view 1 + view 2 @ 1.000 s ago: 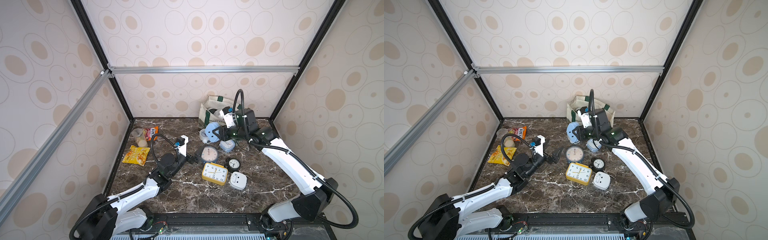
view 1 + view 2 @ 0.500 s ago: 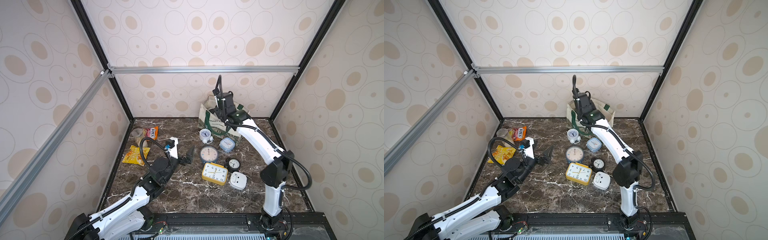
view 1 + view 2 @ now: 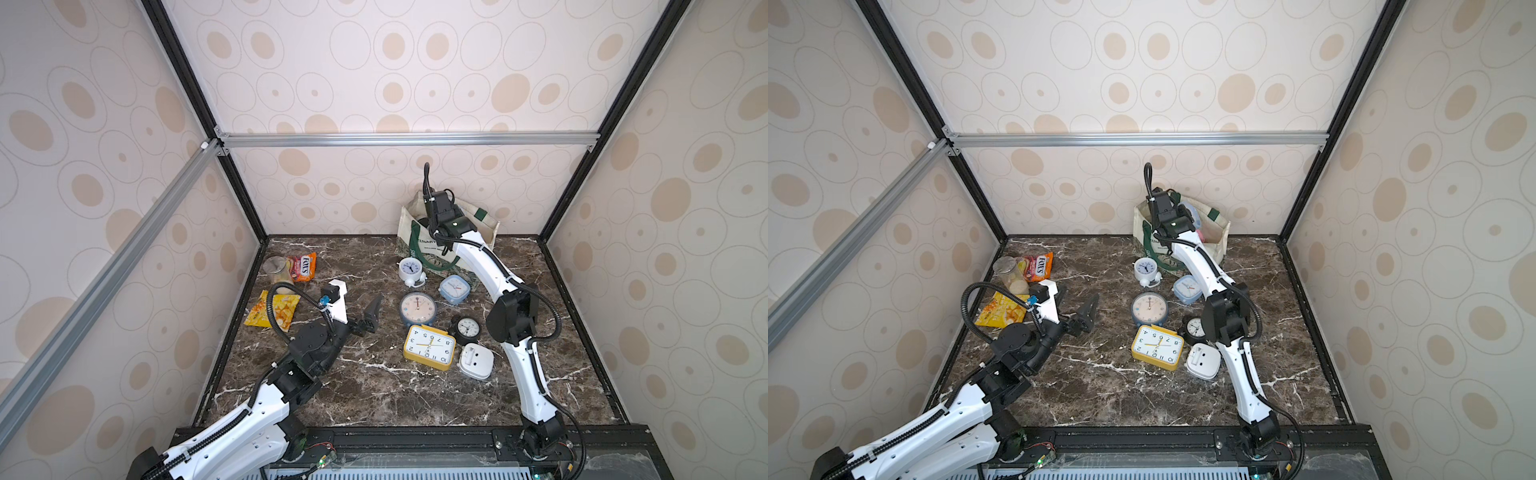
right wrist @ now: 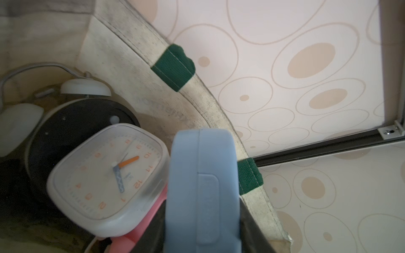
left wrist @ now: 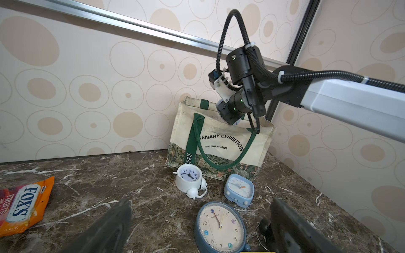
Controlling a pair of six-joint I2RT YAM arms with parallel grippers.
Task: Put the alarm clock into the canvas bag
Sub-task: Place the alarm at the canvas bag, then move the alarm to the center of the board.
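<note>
The cream canvas bag (image 3: 486, 226) (image 3: 1219, 239) (image 5: 219, 140) with green handles stands upright at the back wall. My right gripper (image 4: 201, 230) (image 3: 1183, 216) (image 5: 228, 116) reaches into its open mouth, shut on a light blue alarm clock (image 4: 201, 186) (image 3: 1192, 210) held edge-on just inside the rim (image 4: 131, 72). Below it in the bag lie a white square clock (image 4: 109, 173) and a black bell clock (image 4: 72, 131). My left gripper (image 3: 365, 316) (image 3: 1075, 305) (image 5: 201, 219) hovers open and empty over the table, left of a round blue clock (image 3: 417, 308) (image 5: 220, 227).
Several clocks lie in front of the bag: a white bell clock (image 3: 410, 269), a pale blue square one (image 3: 454, 287), a small black one (image 3: 467, 328), a yellow one (image 3: 430, 347), a white one (image 3: 476, 360). A sweets bag (image 3: 302, 266), jar (image 3: 275, 268) and crisp packet (image 3: 274, 313) sit at the left edge.
My right arm has swung from above the clocks on the table back and down to the bag's mouth, carrying the blue clock. My left arm has drawn back slightly.
</note>
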